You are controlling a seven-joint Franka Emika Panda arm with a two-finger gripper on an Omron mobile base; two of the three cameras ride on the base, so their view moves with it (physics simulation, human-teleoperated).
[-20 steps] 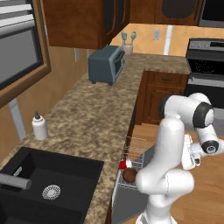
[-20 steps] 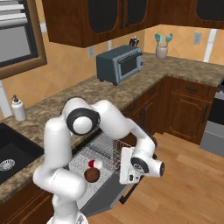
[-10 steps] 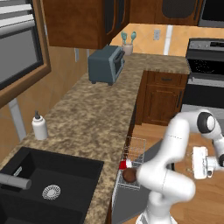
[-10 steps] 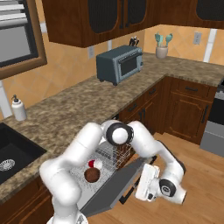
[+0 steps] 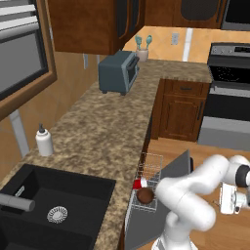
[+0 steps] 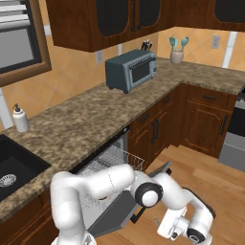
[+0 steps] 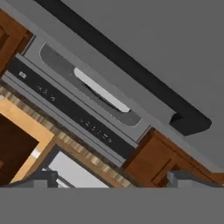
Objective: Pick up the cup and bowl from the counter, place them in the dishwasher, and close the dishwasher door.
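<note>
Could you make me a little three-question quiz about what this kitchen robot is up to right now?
1. True or false: the cup and the bowl sit in the dishwasher rack.
2. How does the dishwasher door stand?
A. fully shut
B. open
C. taken off
3. Fill in: the gripper hangs low by the door's outer edge with its jaws ____.

Key:
1. True
2. B
3. open, holding nothing

Bowl (image 5: 145,195) — half behind arm
</note>
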